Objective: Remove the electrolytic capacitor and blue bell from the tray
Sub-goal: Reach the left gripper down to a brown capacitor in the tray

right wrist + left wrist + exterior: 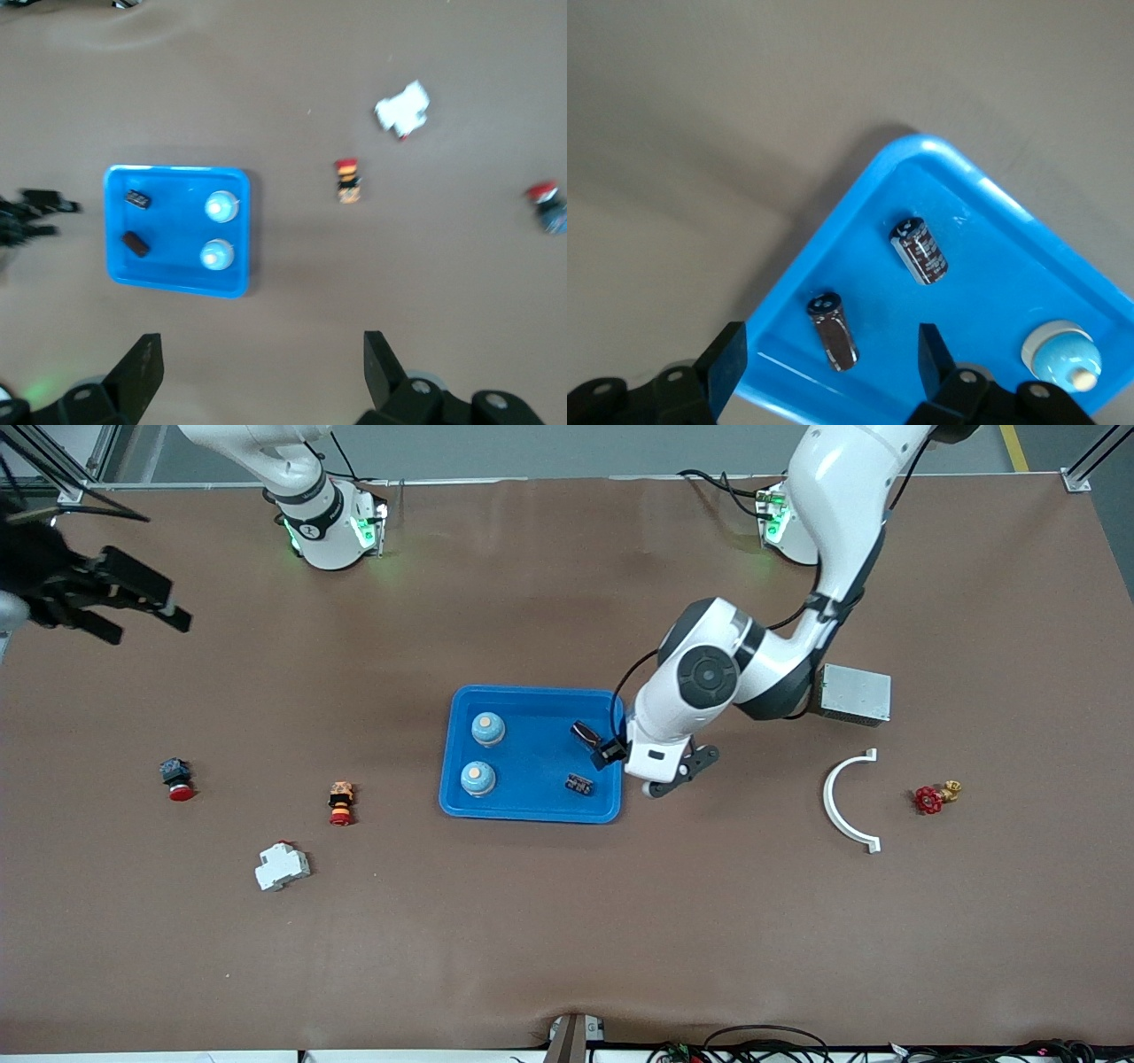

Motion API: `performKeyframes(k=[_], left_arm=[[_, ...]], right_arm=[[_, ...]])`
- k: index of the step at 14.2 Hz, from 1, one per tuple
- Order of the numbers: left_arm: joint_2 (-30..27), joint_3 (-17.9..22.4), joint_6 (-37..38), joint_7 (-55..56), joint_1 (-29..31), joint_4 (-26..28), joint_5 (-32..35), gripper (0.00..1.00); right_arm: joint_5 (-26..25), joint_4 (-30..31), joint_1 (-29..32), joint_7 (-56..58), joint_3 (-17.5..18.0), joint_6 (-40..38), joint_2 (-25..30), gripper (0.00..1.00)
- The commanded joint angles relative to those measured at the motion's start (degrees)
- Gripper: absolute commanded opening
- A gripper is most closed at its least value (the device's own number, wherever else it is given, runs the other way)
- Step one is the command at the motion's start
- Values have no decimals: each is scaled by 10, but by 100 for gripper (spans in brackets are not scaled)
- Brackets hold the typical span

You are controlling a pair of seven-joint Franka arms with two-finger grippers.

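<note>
Two electrolytic capacitors lie on their sides in the blue tray (532, 802), at its end toward the left arm: one capacitor (583, 732) farther from the front camera, the other capacitor (578, 784) nearer to it. Two blue bells, the farther bell (488, 729) and the nearer bell (477, 778), stand upright at the tray's end toward the right arm, well apart from the capacitors.

In the left wrist view, the left gripper (833, 350) hangs well above the tray's edge with its fingers (729, 354) spread wide on either side of one capacitor (834, 329), not touching it and holding nothing. The right gripper (133, 602) waits high over the table's right-arm end, open and empty.

Each capacitor is probably light, rigid and smooth-skinned, a small cylinder that may roll or squirt out if pinched off-centre. I would close across the middle of the barrel, the fingers square to its length. The bells look a little heavier and domed; the straighter lower skirt should offer a surer hold than the rounded top.
</note>
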State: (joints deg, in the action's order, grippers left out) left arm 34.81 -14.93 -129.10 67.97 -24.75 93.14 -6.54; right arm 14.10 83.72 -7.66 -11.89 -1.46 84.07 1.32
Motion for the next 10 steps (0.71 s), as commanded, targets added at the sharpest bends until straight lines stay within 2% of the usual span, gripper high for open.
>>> performKeyframes(k=[1,3,6,9,10], left_arm=[[28,3,-21,61,-23,-14,10,81],[45,6,-22,111,-42,-12,14,78],[68,8,-41,186,-62,-10,34,75],[86,9,-56,226,-79,-10,49,69],[90,9,-57,227,-79,-10,53,67]], right_arm=[[-3,0,-74,-142,3,-7,-4,100],[-33,6,-137,-174,2,-5,-35,100],[-130,6,-242,-270,3,2,-82,100],[-126,7,-278,-284,5,4,-133,100],[-97,10,-279,-284,5,22,-153,100]])
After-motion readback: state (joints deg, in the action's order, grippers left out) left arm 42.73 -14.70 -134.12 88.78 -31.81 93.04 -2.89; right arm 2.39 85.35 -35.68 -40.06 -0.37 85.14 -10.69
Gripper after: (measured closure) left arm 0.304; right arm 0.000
